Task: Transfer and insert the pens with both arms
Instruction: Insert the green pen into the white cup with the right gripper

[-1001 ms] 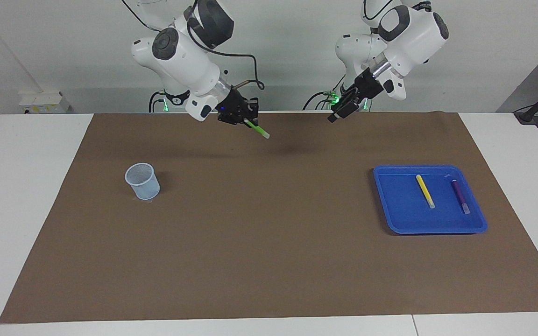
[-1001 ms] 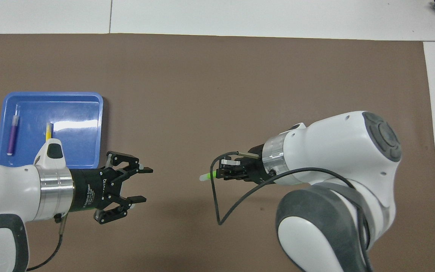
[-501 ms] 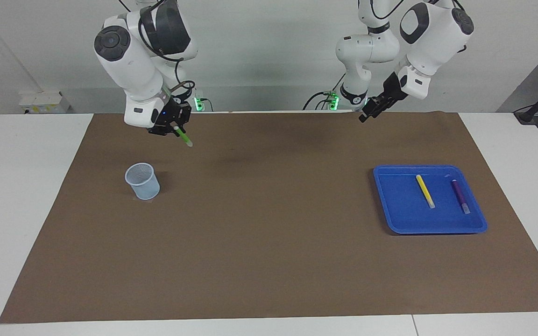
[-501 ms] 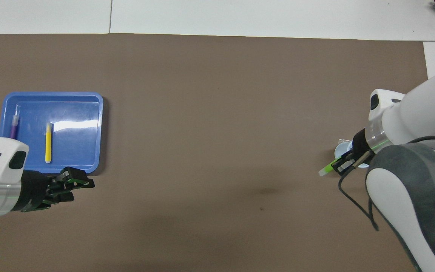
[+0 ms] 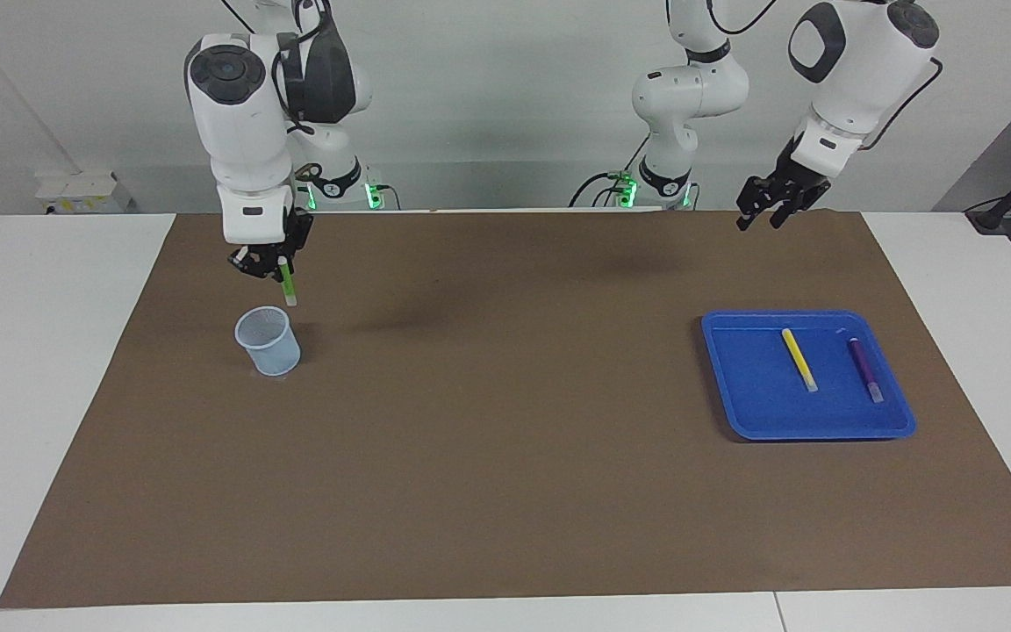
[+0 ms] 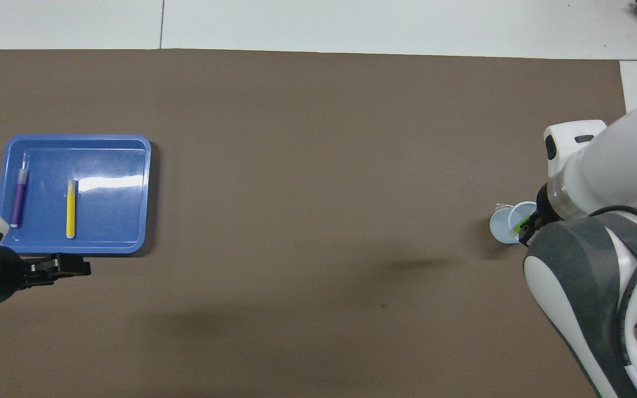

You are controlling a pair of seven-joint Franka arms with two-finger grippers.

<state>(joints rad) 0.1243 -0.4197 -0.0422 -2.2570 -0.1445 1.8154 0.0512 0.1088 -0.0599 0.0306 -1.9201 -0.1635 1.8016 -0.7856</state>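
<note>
Since a second ago our right gripper point(image 5: 265, 262) has carried the green pen point(image 5: 287, 285) from mid-table to just over the plastic cup point(image 5: 268, 341), while our left gripper point(image 5: 763, 207) has drawn back over the mat edge near the blue tray point(image 5: 896, 425). We clamp the pen at its upper end so it hangs nearly upright, pale tip down, lined up for the cup's mouth; we judge the drop comes next. The left jaws stand partly open and empty, waiting for the next pickup. The yellow pen point(image 5: 799, 359) and purple pen point(image 5: 864, 369) lie apart in the glossy, shallow-rimmed plastic tray. The cup is pale, tapered plastic on the matte brown mat point(image 5: 505, 491).
</note>
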